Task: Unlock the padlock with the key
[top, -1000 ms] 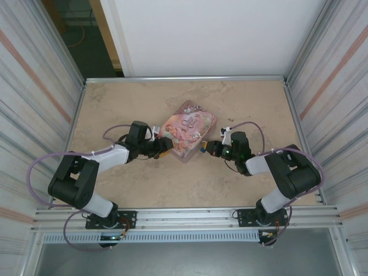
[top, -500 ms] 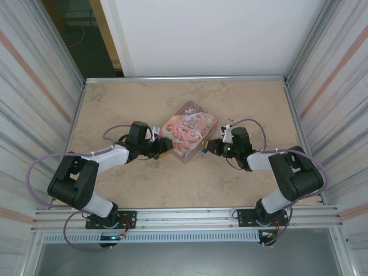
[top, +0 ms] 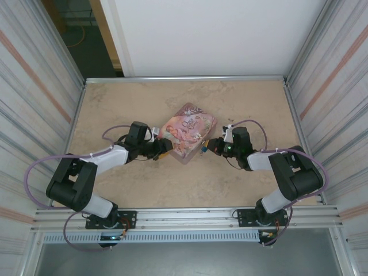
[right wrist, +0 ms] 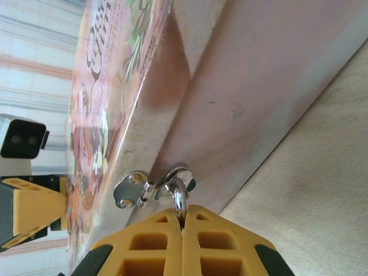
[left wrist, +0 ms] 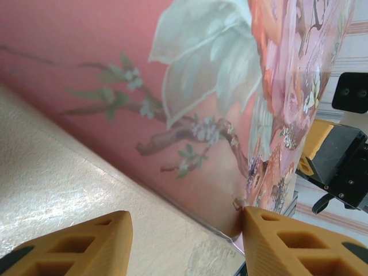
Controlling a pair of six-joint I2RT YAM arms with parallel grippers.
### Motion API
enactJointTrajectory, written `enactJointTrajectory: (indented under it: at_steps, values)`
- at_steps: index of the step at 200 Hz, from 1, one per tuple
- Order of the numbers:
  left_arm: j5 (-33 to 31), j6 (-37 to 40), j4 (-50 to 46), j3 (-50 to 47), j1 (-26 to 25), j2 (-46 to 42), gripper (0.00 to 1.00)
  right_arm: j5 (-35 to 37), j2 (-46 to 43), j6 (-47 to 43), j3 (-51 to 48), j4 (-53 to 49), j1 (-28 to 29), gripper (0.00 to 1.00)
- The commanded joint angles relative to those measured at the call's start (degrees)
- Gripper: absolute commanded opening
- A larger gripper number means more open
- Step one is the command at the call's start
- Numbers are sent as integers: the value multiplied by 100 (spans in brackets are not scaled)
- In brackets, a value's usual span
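Tabletop [top: 144,98]: left gripper [top: 168,148] and right gripper [top: 205,146] reach low, flanking tin [top: 187,129]

The only writing is a curly ornamental script [right wrist: 108,16] on the illustrated lid of the pink tin [right wrist: 241,63]. In the right wrist view it lies far above and to the left of the right fingers [right wrist: 144,247]. It is seen at a steep slant, and its letters cannot be made out as words. From above, the same script sits on the lid a little beyond the gap between the left fingers [top: 165,148] and the right fingers, too small to read.
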Motion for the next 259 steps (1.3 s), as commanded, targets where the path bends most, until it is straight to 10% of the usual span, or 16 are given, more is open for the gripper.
enactJointTrajectory:
  at_steps: [1, 165, 259]
  values:
    - [-302, 171, -870, -207, -27, -15, 52, 87, 57, 157, 77, 462, -128, 0]
    - [-528, 346, -1357, -43, 42, -735, 58, 194, -900, -385, -186, -421, -567, 0]
    - [-2153, 887, -2219, -164, 112, -2981, 70, 147, -2197, -1148, -149, -1851, -639, 0]
